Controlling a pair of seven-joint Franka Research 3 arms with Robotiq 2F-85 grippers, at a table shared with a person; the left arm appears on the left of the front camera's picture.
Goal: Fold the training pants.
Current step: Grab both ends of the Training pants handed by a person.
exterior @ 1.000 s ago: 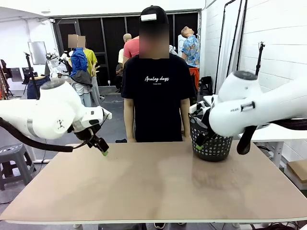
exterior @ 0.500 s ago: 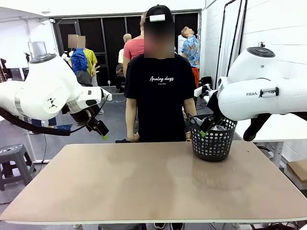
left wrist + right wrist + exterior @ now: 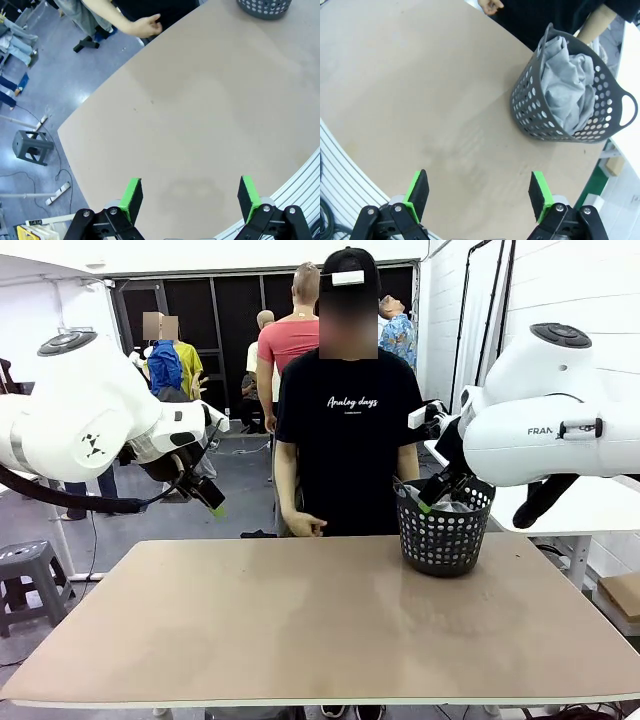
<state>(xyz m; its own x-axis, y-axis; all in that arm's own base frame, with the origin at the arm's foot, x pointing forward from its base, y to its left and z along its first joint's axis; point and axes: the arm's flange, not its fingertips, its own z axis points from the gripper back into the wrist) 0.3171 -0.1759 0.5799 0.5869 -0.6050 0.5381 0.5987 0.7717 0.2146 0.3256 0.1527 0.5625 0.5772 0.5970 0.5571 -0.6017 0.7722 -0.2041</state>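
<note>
We find the training pants (image 3: 567, 95) bunched inside the basket (image 3: 530, 117) at the counter's (image 3: 420, 90) far right. The right hand (image 3: 479, 182) hangs above the counter, jaws fully apart and empty, with the pants ahead of it and not touching it. The left hand (image 3: 190, 189) is likewise wide open and empty over the opposite end, well apart from the basket.

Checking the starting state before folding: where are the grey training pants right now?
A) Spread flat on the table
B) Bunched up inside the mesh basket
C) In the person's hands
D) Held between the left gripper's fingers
B: the training pants lie crumpled inside the basket.
</note>
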